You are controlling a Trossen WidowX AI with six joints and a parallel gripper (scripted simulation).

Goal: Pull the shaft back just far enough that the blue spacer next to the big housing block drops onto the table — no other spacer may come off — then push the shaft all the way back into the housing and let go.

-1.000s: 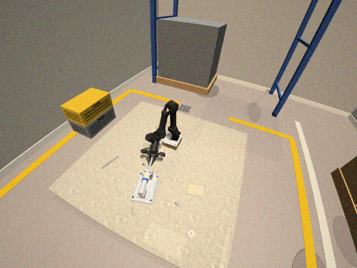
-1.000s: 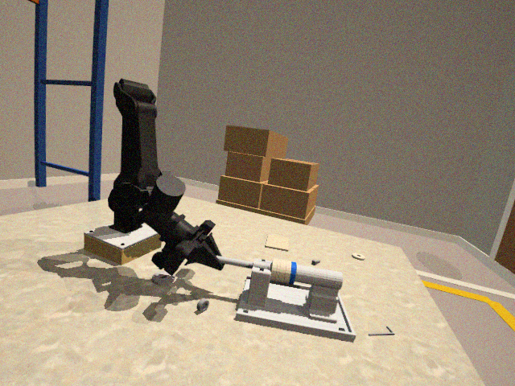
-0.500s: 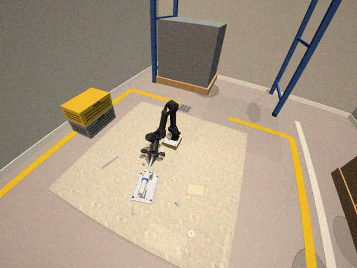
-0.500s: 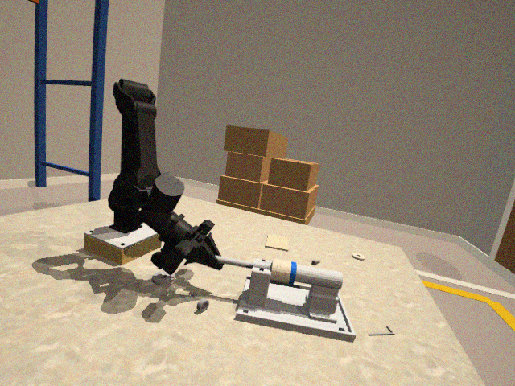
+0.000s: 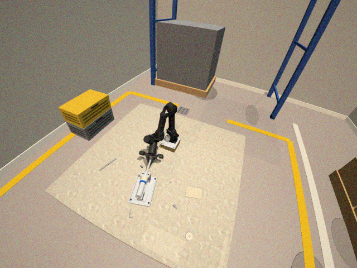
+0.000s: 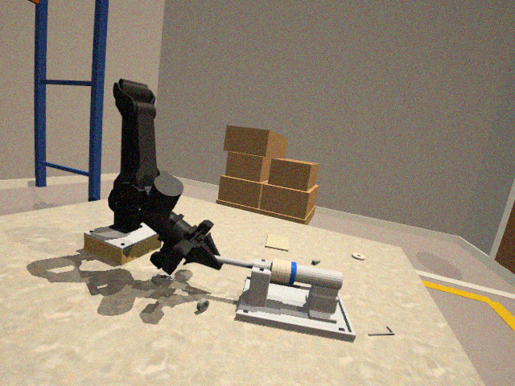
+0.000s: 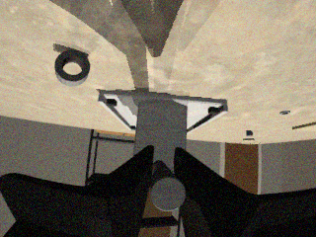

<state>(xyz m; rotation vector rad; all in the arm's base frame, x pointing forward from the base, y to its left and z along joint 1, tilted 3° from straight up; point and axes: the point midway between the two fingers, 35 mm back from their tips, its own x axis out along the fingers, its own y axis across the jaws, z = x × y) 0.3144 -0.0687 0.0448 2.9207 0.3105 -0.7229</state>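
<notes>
The shaft point(image 5: 148, 166) point(image 6: 236, 262) point(image 7: 168, 194) runs from my gripper through the small upright post point(image 6: 259, 285) point(image 7: 161, 123) toward the housing. My gripper point(image 6: 219, 260) point(image 7: 164, 152) is shut on the shaft's outer end. The blue spacer point(image 5: 143, 181) point(image 6: 293, 273) sits in line with the shaft, against the end of the big housing block point(image 5: 140, 190) point(image 6: 319, 277). Cream spacers point(image 5: 144, 177) point(image 6: 281, 270) fill the space between the blue spacer and the post. All stand above the white base plate point(image 5: 150, 192) point(image 6: 286, 326) point(image 7: 197, 110). The shaft's inner end is hidden.
A dark ring point(image 6: 202, 305) point(image 7: 72, 65) lies on the table in front of the base plate's post end. A hex key point(image 5: 130, 213) point(image 6: 381, 333) lies beyond the housing end. A cream square point(image 5: 193, 192) point(image 6: 277, 242) and a pale washer point(image 5: 188, 236) point(image 6: 358, 256) lie farther off. A grey rod point(image 5: 107, 164) lies to one side.
</notes>
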